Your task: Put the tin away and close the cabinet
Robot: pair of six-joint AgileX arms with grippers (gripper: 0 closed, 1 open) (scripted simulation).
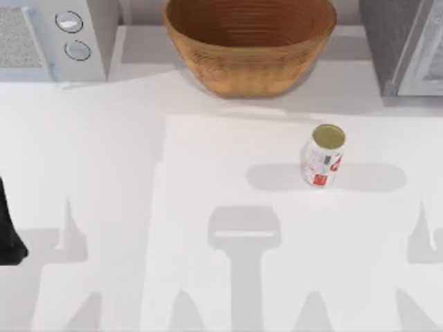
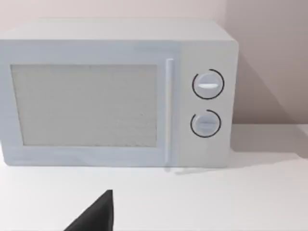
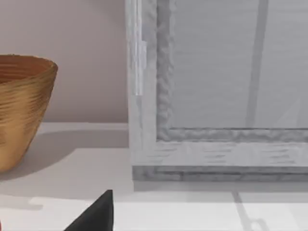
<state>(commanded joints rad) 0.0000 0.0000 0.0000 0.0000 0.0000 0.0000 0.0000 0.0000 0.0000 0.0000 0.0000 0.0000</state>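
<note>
- Top view: left pincer's arm (image 1: 10, 238) sits at the counter's left edge; I cannot tell how either pincer is set.
- Tin (image 1: 323, 155) stands upright right of centre on the counter (image 1: 104, 173), nearer the right arm, before the cabinet (image 1: 408, 48).

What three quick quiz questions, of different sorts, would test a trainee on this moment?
1. True or false: the tin stands upright on the table.
2. Which is behind the tin in the top view? A) microwave B) wicker basket C) plate
3. Fill in: the cabinet stands at the table's far ____ corner.

Key: 1 true; 2 B; 3 right.
</note>
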